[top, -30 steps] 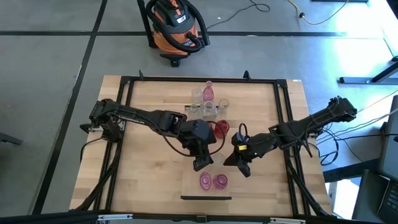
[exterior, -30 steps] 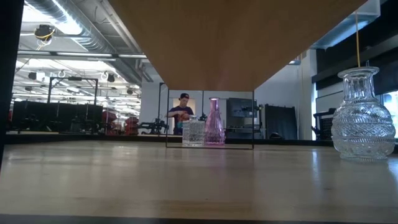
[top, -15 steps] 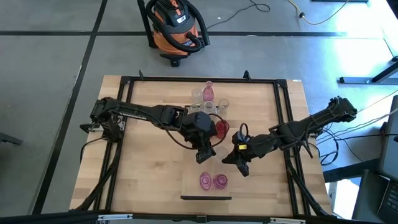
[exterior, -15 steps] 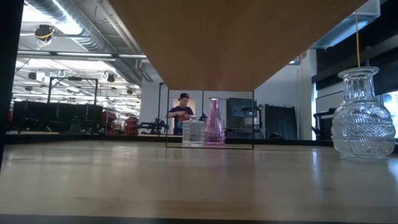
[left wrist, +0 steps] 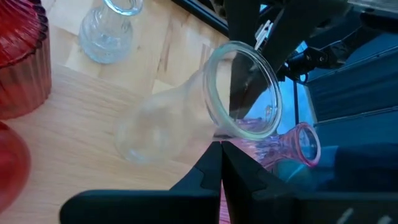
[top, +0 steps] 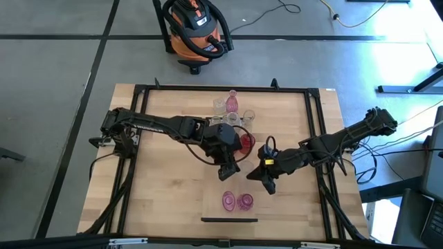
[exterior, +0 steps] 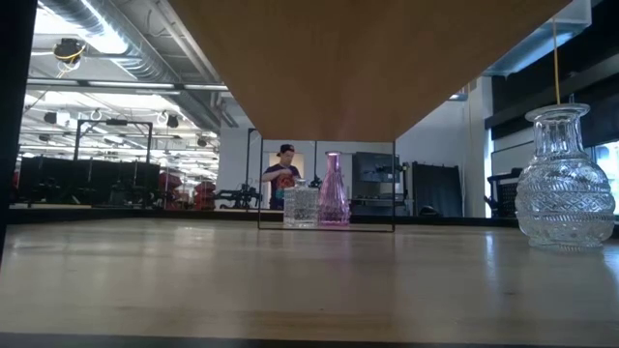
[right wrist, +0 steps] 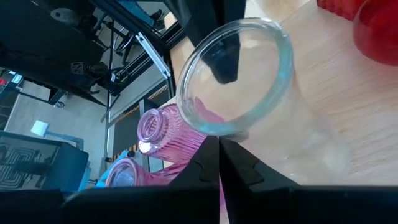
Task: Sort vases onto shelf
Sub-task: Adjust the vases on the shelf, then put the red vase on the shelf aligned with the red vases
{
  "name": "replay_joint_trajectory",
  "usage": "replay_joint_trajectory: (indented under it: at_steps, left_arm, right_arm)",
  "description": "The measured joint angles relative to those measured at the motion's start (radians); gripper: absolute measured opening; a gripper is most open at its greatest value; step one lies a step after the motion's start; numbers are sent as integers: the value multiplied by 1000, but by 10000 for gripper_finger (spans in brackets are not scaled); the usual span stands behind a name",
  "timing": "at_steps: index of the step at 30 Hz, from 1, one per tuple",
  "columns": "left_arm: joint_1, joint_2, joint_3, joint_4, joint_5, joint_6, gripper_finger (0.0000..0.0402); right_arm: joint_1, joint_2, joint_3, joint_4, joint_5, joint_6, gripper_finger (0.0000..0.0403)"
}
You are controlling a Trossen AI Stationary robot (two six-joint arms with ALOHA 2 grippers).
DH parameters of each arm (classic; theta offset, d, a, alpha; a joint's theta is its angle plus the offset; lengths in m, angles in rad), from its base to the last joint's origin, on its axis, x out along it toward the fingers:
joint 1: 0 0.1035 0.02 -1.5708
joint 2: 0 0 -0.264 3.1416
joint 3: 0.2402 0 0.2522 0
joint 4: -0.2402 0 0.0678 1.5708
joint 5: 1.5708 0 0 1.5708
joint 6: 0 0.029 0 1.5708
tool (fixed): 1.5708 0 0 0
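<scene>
Vases: 2 ribbed pink glass [top: 235, 201] on shelf [top: 211, 207]; L tool [top: 228, 175] & R tool [top: 266, 183] closed.

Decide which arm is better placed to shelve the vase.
Left, narrowly. Both grippers are shut at the rim of the same clear vase, but the left gripper hangs over the shelf, about mid-length; the right gripper sits at the shelf's right side, behind the pink vases.
</scene>
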Motion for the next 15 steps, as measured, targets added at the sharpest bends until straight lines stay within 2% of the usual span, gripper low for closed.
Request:
replay_joint_trajectory:
  at_steps: [12, 15]
  left_arm:
    - [0, 26, 2, -39, 3, -7, 0]
    - [0, 23, 2, -85, -29, -11, 0]
  right_arm:
    - [0, -1, 0, -24, -48, 26, 0]
    - [0, -18, 0, -47, -56, 32, 0]
